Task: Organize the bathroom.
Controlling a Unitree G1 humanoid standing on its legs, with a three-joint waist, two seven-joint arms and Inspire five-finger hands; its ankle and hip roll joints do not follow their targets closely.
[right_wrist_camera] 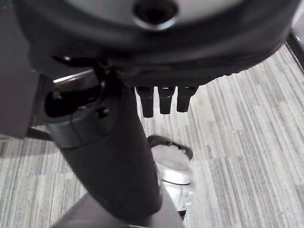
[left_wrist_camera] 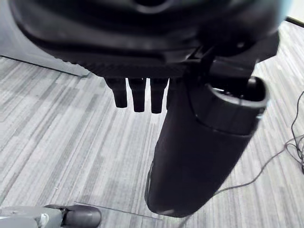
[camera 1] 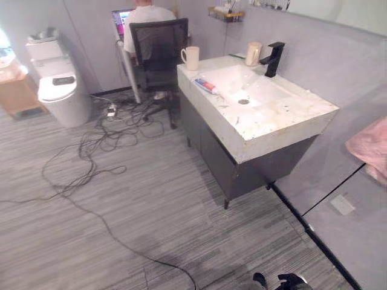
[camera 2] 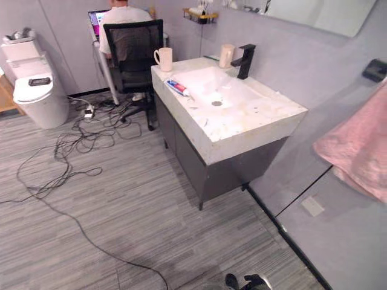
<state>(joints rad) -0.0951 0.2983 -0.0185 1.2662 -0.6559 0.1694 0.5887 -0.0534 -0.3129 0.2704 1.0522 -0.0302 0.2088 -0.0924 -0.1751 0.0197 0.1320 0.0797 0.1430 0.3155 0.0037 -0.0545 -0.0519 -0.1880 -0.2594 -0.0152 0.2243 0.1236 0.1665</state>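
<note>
A white stone sink counter (camera 1: 284,115) on a dark cabinet stands against the right wall. On its left rim lies a toothpaste tube (camera 1: 205,85). A cream mug (camera 1: 191,58) stands at the back left corner, and a second cream cup (camera 1: 253,54) stands beside the black faucet (camera 1: 273,58). A pink towel (camera 2: 354,148) hangs on the right wall. My left hand (left_wrist_camera: 204,142) hangs over the striped floor, fingers (left_wrist_camera: 137,97) straight, holding nothing. My right hand (right_wrist_camera: 109,156) also hangs above the floor, open and empty.
A white toilet (camera 1: 57,90) stands at the far left with a dark object on its lid. A person sits in a black office chair (camera 1: 158,51) at a desk behind the sink. Loose cables (camera 1: 103,139) sprawl across the floor. A small shelf (camera 1: 225,13) is on the wall.
</note>
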